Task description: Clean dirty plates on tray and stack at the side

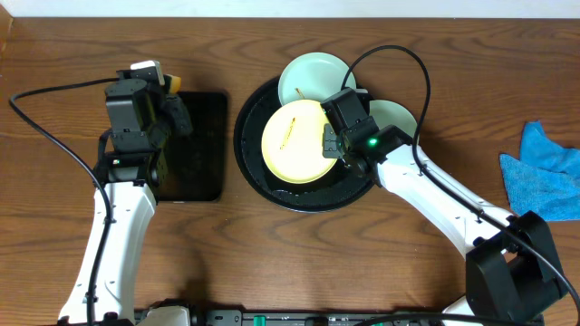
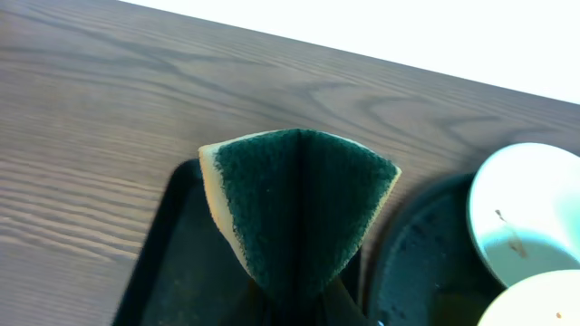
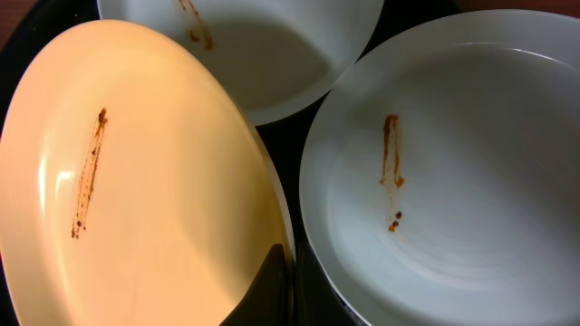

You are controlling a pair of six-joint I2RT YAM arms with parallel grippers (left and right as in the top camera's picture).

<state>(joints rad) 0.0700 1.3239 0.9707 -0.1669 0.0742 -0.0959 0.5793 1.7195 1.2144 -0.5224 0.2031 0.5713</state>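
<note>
The round black tray (image 1: 308, 205) holds three smeared plates. The pale yellow plate (image 1: 294, 140) lies in front. One mint-blue plate (image 1: 313, 77) is at the back and another (image 1: 396, 118) at the right, partly under my right arm. My right gripper (image 1: 333, 143) is shut on the yellow plate's right rim; in the right wrist view (image 3: 285, 281) a finger lies on the yellow plate (image 3: 154, 172), beside both mint plates (image 3: 453, 163) (image 3: 263, 45). My left gripper (image 1: 174, 110) (image 2: 304, 312) is shut on a folded green-and-yellow sponge (image 2: 299, 208), held over the rectangular tray.
A smaller rectangular black tray (image 1: 195, 163) (image 2: 172, 272) lies left of the round tray (image 2: 417, 254). A blue cloth (image 1: 544, 172) lies at the table's right edge. Black cables trail from both arms across the wooden table.
</note>
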